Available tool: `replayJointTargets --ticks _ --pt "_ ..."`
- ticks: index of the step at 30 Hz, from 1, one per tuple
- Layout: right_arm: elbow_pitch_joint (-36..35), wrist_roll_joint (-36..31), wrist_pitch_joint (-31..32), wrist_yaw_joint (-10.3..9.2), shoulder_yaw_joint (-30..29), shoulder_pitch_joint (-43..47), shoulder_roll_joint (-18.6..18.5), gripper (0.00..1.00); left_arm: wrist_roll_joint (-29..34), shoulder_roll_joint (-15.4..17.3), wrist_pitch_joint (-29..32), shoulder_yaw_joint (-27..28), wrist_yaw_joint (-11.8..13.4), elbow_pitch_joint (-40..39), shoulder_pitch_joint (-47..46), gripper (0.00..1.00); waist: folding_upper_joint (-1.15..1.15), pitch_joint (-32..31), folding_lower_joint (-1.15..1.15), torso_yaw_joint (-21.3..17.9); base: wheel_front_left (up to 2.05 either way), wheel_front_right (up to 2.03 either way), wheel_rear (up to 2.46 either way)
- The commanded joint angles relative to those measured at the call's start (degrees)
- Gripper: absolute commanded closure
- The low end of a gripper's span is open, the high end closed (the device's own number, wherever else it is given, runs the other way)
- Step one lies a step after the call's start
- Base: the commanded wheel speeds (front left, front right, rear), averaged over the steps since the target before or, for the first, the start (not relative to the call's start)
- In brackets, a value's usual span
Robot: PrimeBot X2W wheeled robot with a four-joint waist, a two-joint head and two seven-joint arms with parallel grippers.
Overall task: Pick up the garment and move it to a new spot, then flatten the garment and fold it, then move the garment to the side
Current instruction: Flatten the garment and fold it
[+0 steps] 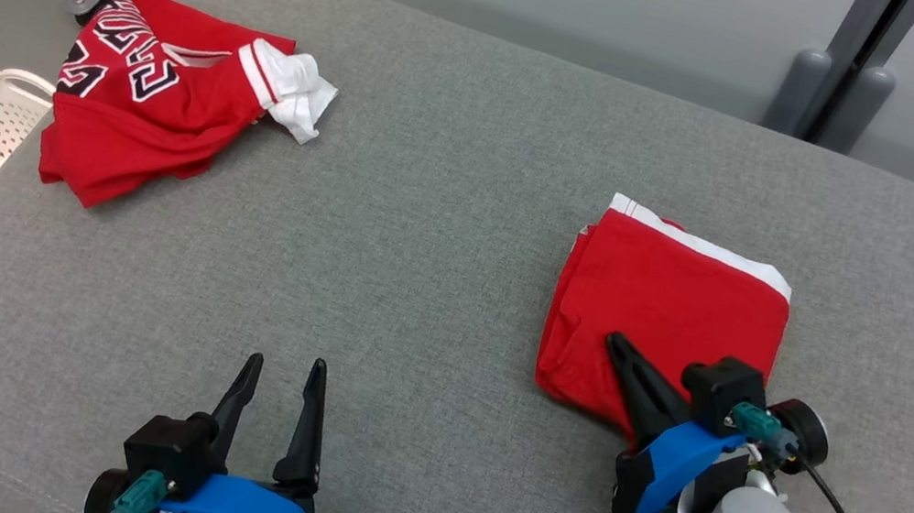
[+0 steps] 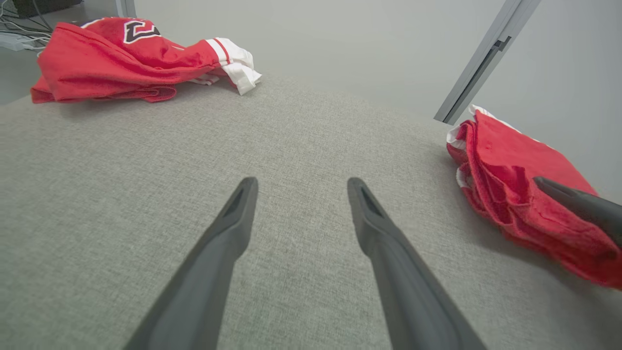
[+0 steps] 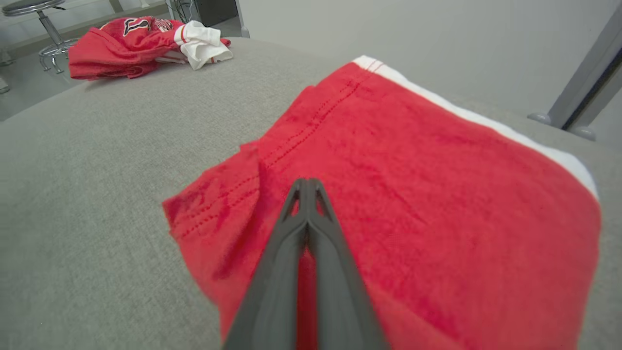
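Right gripper (image 1: 617, 344): fingers closed tip to tip, moving just above the near part of the folded red garment (image 1: 671, 311). Whether cloth is pinched between them cannot be determined. The garment lies flat on the grey padded surface (image 1: 422, 241), extending ahead of those tips. Left gripper (image 1: 286, 363): fingers spread, empty, over bare padding. A crumpled red jersey (image 1: 148, 103) lies well beyond them, to their left.

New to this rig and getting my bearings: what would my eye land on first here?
The folded red garment at the right of the grey surface, with the shut right gripper moving just above its near part. Next, a crumpled red jersey at the far left corner, and the left gripper open over that surface near the front.
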Motion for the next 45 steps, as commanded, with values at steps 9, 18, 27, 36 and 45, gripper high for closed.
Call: replayJointTargets --ticks 9,18,27,36,45 --pt "-3.41 6.61 -0.17 0.00 12.30 1.10 -2.83 1.00 -0.87 -0.06 -0.17 -1.40 -0.01 -1.43 -2.09 0.00 -0.01 1.53 -0.01 0.03 0.00 0.00 0.00" --pt "-4.54 11.92 -0.18 0.00 18.74 0.64 -3.48 1.00 -0.25 -0.07 -0.16 -0.53 -0.10 -1.39 -2.63 0.00 -0.01 0.93 -0.01 -1.70 0.00 0.00 0.00" --pt "-12.78 14.13 -0.17 0.00 10.80 2.71 -3.24 1.00 1.06 -0.06 -0.16 1.96 -0.49 -1.43 -1.76 0.00 -0.01 -1.60 -0.01 -6.43 0.00 0.00 0.00" --pt "-16.59 6.15 -0.16 0.00 -11.09 10.54 -0.52 0.00 2.71 -0.07 -0.17 5.90 -0.52 -0.65 -0.41 0.00 -0.01 -5.38 -0.01 -13.05 0.00 0.00 0.00" --pt "-15.48 -1.49 -0.17 0.01 -22.89 18.14 3.08 0.00 4.51 -0.06 -0.16 8.95 -0.05 0.12 1.62 0.00 -0.01 -8.11 -0.01 -17.18 0.00 0.00 0.00"
